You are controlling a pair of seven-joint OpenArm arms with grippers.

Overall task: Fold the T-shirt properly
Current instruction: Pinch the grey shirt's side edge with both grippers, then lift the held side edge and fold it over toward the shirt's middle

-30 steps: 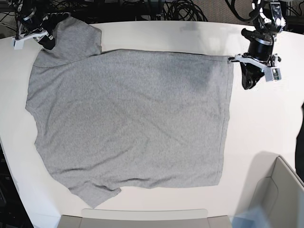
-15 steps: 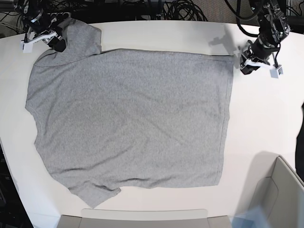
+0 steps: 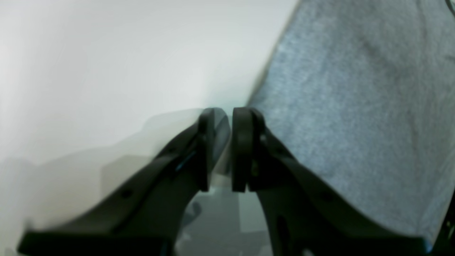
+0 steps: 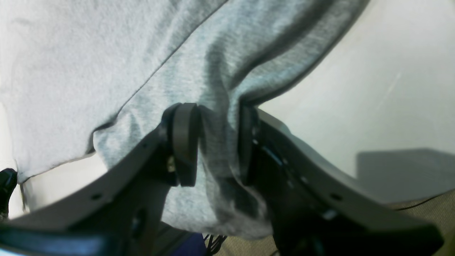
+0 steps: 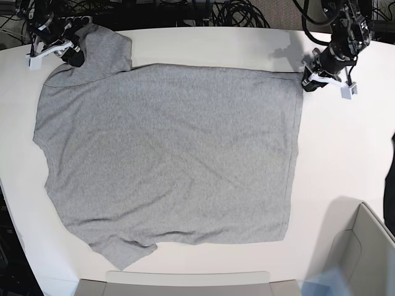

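Note:
The heather-grey T-shirt [image 5: 166, 154] lies spread flat on the white table [image 5: 345, 154], plain side up, hem toward the right. Its far-left sleeve is lifted a little. My right gripper [image 5: 73, 54] is partly open around that sleeve; the right wrist view shows a bunched fold of the T-shirt [image 4: 106, 53] between the fingers of this gripper [image 4: 217, 117]. My left gripper [image 5: 307, 83] hovers at the shirt's back right hem corner. In the left wrist view this gripper [image 3: 229, 115] has a narrow gap with nothing in it, and the T-shirt [image 3: 355, 106] edge runs just beside the right finger.
A grey bin [image 5: 364, 246] stands at the front right corner, and a flat grey tray [image 5: 185, 283] sits along the front edge. Black cables [image 5: 234, 12] run behind the table's back edge.
My left gripper has turned and shifted back and leftward to the hem corner, its jaws parting slightly. The right gripper and sleeve have barely moved, and the shirt lies as before.

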